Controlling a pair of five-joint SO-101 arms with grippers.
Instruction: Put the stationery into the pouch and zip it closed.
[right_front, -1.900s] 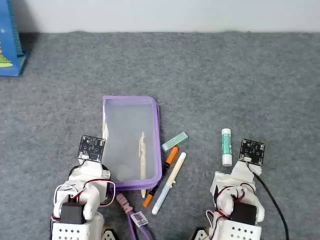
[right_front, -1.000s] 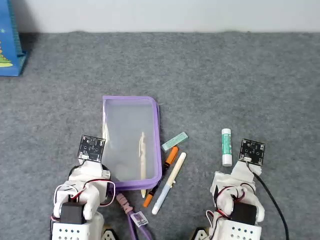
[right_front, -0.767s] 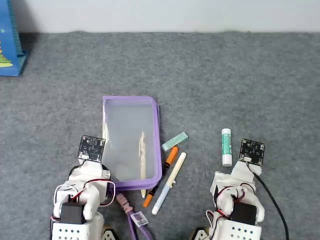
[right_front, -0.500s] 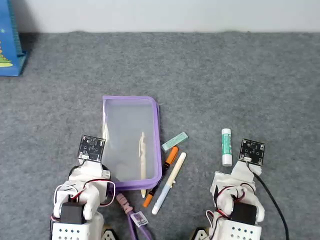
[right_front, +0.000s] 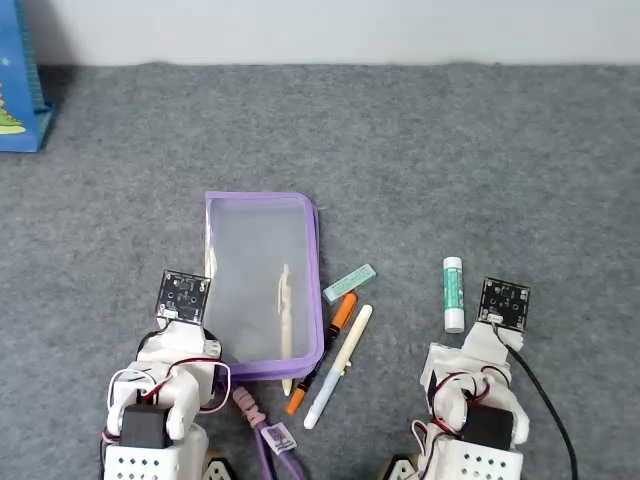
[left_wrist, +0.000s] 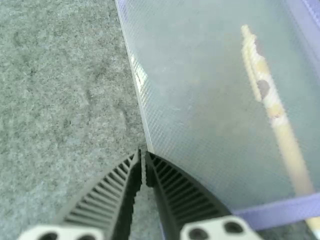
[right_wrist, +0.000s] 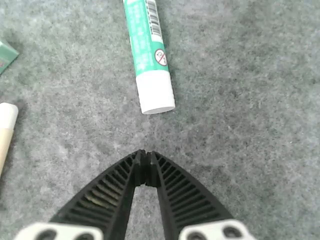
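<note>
Pouch (right_front: 245, 250) lies flat on the grey table (right_front: 480, 150), left of centre, long axis running near to far. We note a frosted, see-through body (left_wrist: 200, 85) with purple edging and a purple strap (right_front: 268, 440) trailing off its near end. A cream pen (right_front: 285, 315) shows through the wall (left_wrist: 272, 112).

Just right of the pouch lie a small green eraser (right_front: 349, 283), an orange marker (right_front: 341, 316) and a cream-and-pale-blue pen (right_front: 342, 362), the latter two side by side and slanted. A glue stick (right_front: 453, 293) lies well to the right, apart from the rest. It is green with white ends; its label (right_wrist: 150, 47) carries a barcode and a round crossed-out symbol.

Left jaws: pressed together, gripping nothing, tips at the pouch's left edge near its near corner. Right jaws: likewise closed and empty, just short of the glue stick's near end.

A blue box (right_front: 18, 90) stands at the far left.
</note>
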